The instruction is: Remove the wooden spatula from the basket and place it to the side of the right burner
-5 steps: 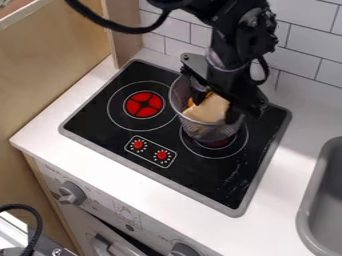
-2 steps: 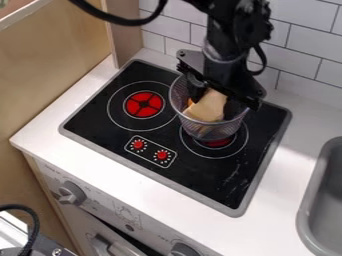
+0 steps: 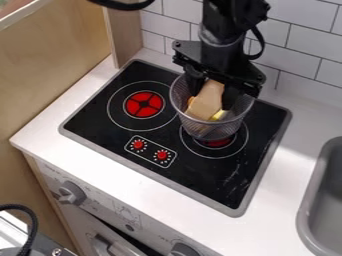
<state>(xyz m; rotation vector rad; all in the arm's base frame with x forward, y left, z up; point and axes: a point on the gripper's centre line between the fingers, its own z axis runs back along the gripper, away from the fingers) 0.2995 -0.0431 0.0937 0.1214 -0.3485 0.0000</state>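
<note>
Inspecting the work surface from my remote station, I record the largest item first: a white countertop [image 3: 120, 185], extending around and below the fingers. Set into it is a black toy cooktop [image 3: 207, 175], directly beneath them. The black robot arm [image 3: 226, 22] comes down from the top edge, above the fingers. A gray sink [image 3: 310, 202] lies well apart from them, toward the lower right. My gripper [image 3: 211, 99] hangs at the mesh basket [image 3: 212, 129], fingers reaching inside its rim and pointing down. I find the basket upright over the right burner [image 3: 218, 143]. The left burner [image 3: 143, 105] lies to the left of the fingers. Regarding the wooden spatula [image 3: 206, 102]: its flat blade is in the basket, tilted, clasped between the fingers, one along each edge. Just below the fingers, beside the blade, I note a yellow item [image 3: 218, 115], identity undetermined. Smallest entries: two red control knobs [image 3: 138, 144], below and left of the fingers.
</note>
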